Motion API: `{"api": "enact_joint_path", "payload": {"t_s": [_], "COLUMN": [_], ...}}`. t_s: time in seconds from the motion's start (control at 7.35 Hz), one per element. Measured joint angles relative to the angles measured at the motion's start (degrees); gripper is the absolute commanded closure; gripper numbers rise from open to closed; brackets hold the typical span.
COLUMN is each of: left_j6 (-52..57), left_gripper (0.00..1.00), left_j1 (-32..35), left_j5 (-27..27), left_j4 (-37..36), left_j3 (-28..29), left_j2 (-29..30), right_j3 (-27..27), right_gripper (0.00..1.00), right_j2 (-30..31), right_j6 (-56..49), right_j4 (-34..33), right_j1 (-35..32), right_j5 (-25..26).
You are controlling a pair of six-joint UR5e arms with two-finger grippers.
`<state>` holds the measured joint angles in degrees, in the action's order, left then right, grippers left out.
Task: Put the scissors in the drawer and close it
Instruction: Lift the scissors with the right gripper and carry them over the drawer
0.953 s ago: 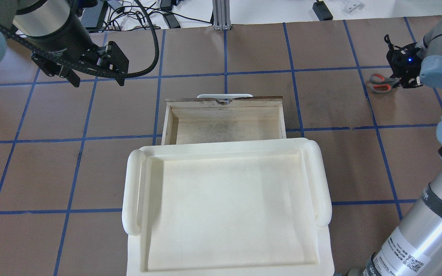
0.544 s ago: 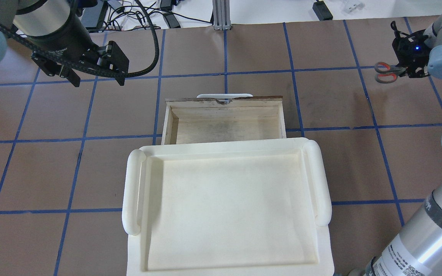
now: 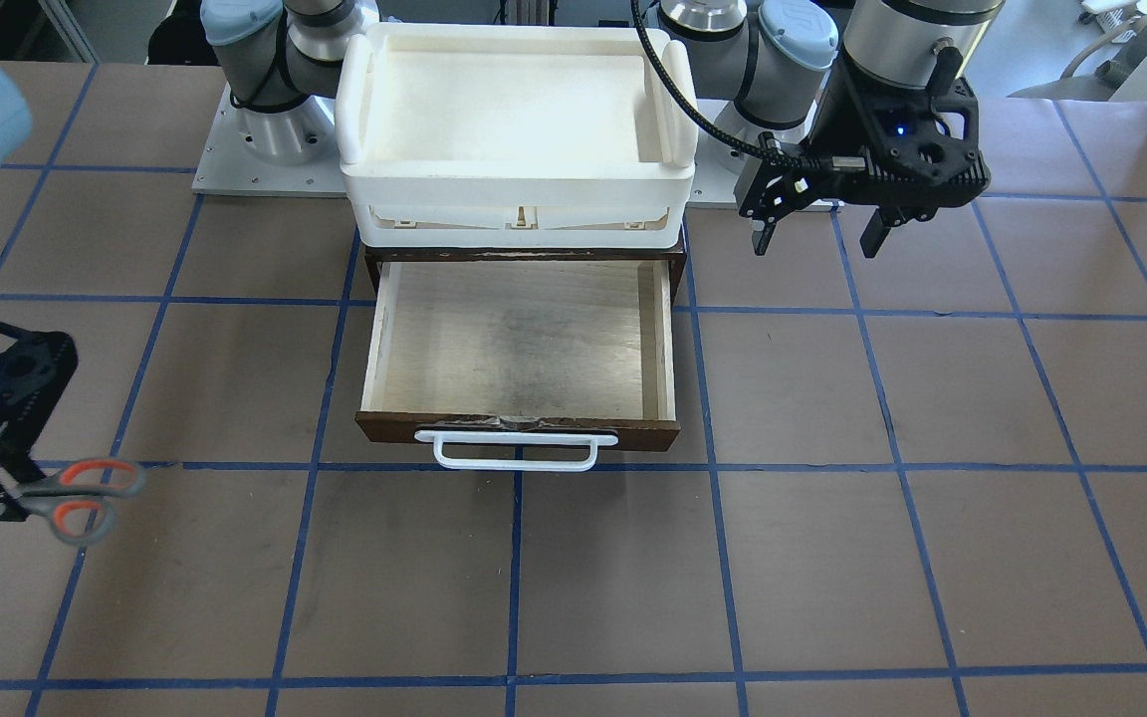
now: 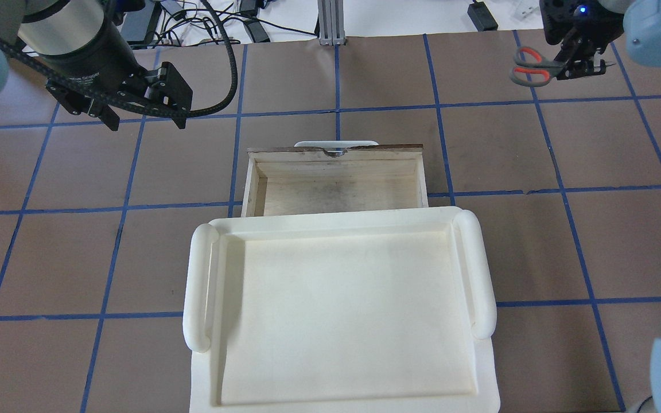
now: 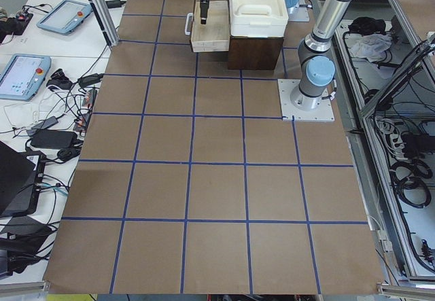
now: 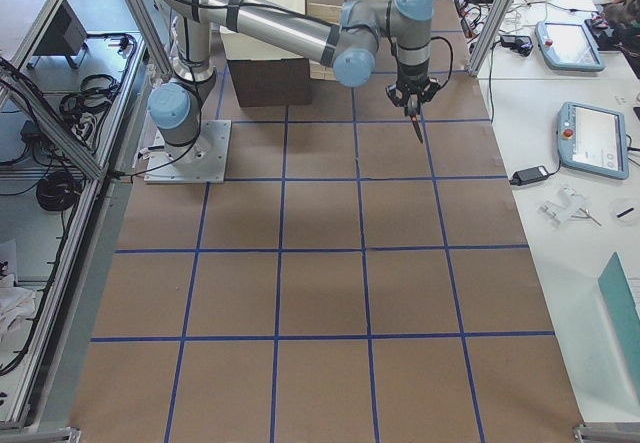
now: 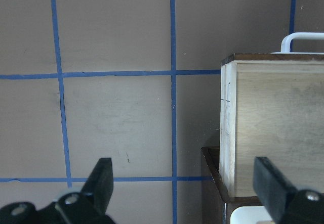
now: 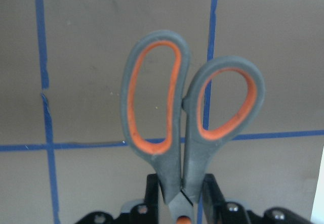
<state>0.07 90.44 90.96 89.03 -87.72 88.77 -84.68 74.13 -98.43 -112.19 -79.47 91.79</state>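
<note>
The scissors (image 4: 531, 66), grey handles lined orange, hang in my right gripper (image 4: 574, 63), which is shut on them near the pivot. They are held above the table at its far right, handles pointing toward the drawer's side. The right wrist view shows both loops (image 8: 187, 118) sticking out past the shut fingers (image 8: 152, 193). From the front the scissors (image 3: 76, 493) are at the left edge. The drawer (image 4: 336, 189) is pulled open and empty, its white loop handle (image 3: 516, 450) facing away from me. My left gripper (image 4: 146, 121) is open and empty, hovering left of the drawer (image 7: 273, 133).
A white plastic tray (image 4: 336, 221) sits on top of the dark cabinet (image 3: 524, 257) that holds the drawer and covers the drawer's rear part in the overhead view. Brown table with a blue tape grid. Cables and power bricks (image 4: 193, 23) lie beyond the far edge.
My right gripper has lifted the scissors off the table and carried them toward the far edge and slightly leftward in the overhead view. The left arm has not moved.
</note>
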Motion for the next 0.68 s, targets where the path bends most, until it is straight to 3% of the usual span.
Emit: {"api": "enact_joint_path", "payload": {"t_s": [0.68], "left_j6": [0.01], "left_gripper": [0.0], "left_j1": [0.02], "left_j5": [0.0], "left_j4": [0.0], "left_j3": [0.0], "left_j2": [0.0], "right_j3": [0.02], "right_gripper": [1.0], "right_j2": [3.16], "right_j6": [37.11], "right_j4": [8.47], "right_j1": [-23.5], "right_j5": [3.07]}}
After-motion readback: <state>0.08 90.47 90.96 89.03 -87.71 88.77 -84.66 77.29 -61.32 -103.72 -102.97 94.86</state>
